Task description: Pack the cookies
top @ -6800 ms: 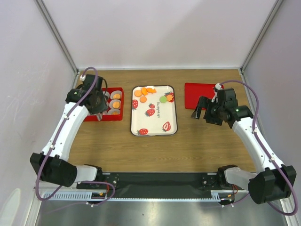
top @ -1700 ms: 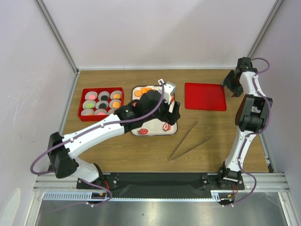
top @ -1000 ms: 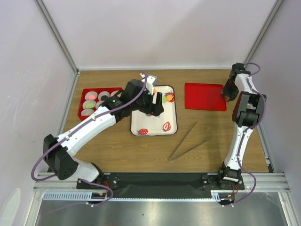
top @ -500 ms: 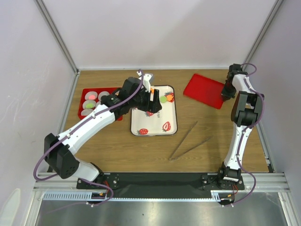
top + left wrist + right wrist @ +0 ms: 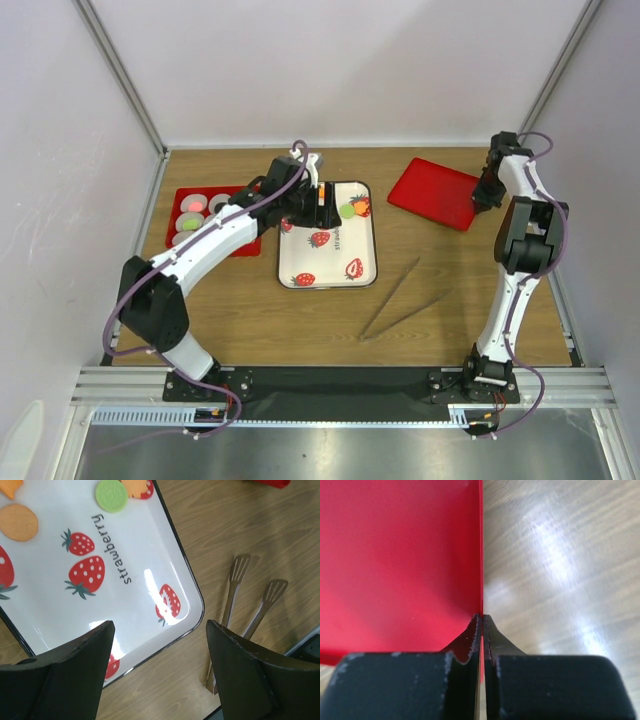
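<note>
The cookies lie at the far end of the strawberry-print tray [image 5: 330,262]: a green cookie [image 5: 346,211] beside an orange one [image 5: 358,203]. In the left wrist view the green cookie [image 5: 113,495] and an orange cookie [image 5: 18,522] rest on the tray [image 5: 45,565]. More cookies sit in cups of the red box [image 5: 200,191], partly hidden by my left arm. My left gripper [image 5: 320,195] [image 5: 159,625] hovers open and empty over the tray. My right gripper [image 5: 487,190] [image 5: 482,616] is shut on the edge of the flat red lid [image 5: 435,193] [image 5: 400,555], which is tilted.
Metal tongs [image 5: 400,300] [image 5: 235,595] lie on the wooden table right of the tray's near corner. Metal frame posts and pale walls close in the back and both sides. My right arm stands tall along the right edge.
My right gripper has closed on the red lid's right edge. My left arm has swung back toward the tray's far left end, its jaws staying open.
</note>
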